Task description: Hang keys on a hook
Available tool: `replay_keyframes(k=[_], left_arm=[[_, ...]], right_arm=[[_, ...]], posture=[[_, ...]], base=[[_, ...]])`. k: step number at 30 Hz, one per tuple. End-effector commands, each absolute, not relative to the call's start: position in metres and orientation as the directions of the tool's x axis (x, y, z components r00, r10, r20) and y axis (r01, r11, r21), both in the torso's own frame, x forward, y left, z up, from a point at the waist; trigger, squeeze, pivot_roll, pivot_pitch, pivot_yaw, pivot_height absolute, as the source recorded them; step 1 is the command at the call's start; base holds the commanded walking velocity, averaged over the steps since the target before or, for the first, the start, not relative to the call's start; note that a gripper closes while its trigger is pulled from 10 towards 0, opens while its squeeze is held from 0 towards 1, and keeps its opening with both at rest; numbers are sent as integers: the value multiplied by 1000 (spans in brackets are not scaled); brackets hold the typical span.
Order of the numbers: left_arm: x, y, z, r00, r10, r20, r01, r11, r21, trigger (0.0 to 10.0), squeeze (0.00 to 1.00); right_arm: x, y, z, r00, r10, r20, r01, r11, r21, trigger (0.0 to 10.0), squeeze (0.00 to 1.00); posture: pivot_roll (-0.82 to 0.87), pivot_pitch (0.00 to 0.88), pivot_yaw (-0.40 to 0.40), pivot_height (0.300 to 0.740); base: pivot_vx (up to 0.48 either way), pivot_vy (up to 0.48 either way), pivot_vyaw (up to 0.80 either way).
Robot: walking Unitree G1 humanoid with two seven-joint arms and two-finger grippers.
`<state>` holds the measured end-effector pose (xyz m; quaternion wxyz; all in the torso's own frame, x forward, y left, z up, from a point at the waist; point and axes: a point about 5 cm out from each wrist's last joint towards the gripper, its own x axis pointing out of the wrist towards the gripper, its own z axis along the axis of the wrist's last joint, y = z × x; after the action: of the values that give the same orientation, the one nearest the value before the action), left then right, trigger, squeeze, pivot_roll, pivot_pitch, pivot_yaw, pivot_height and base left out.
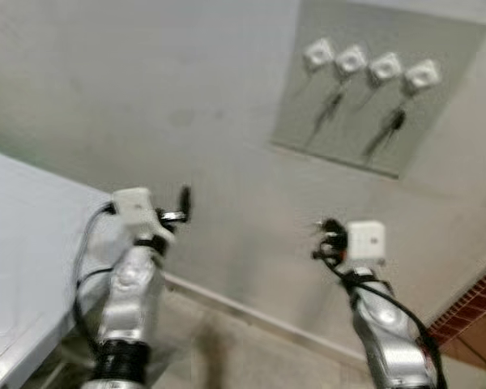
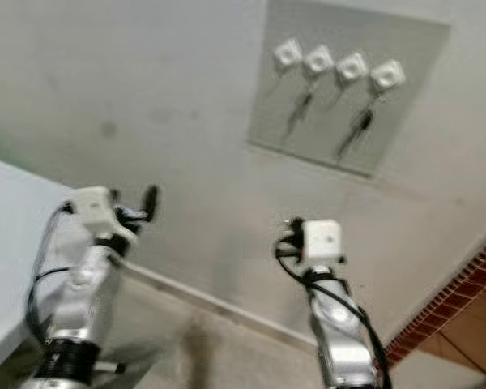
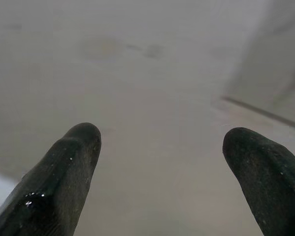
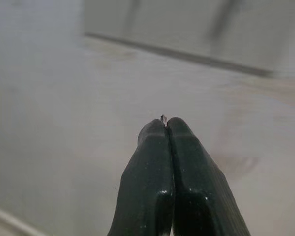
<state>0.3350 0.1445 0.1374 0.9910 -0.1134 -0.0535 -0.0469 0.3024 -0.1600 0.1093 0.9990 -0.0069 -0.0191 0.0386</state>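
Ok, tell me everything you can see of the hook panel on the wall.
The panel is a flat grey rectangle fixed to the pale wall, seen tilted, above and ahead of both grippers. Four white square hooks sit in a row near its top edge. Dark keys hang from the second hook, and more from the fourth. The first and third look empty, though the picture is blurred.

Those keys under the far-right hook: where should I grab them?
Grip the dark lower end of the keys, fingers closing across it, coming from the front and slightly below. They dangle slanted from the far-right hook, close against the panel.
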Motion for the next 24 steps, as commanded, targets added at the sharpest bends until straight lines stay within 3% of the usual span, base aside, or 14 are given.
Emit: replay_keyframes(k=[1, 9, 16, 24], left_arm=[[335, 150, 141, 989, -74, 129, 99, 975, -198, 10000, 0], [334, 146, 139, 989, -100, 111, 120, 973, -196, 10000, 0], [318, 124, 125, 961, -270, 62, 275, 956, -103, 10000, 0], [313, 116, 124, 947, -318, 42, 320, 942, -95, 10000, 0]], right_arm=[[304, -154, 114, 994, 91, 55, -90, 996, -9, 10000, 0], [304, -155, 114, 995, 88, 55, -88, 996, -10, 10000, 0], [303, -157, 114, 991, 123, 50, -120, 992, -50, 10000, 0], [304, -159, 122, 976, 191, 104, -181, 979, -94, 10000, 0]], posture=[[31, 0, -55, 740], [28, 0, -52, 740], [28, 0, -54, 740], [27, 0, -49, 740]], base=[[0, 0, -756], [0, 0, -756], [0, 0, -753], [0, 0, -544]])
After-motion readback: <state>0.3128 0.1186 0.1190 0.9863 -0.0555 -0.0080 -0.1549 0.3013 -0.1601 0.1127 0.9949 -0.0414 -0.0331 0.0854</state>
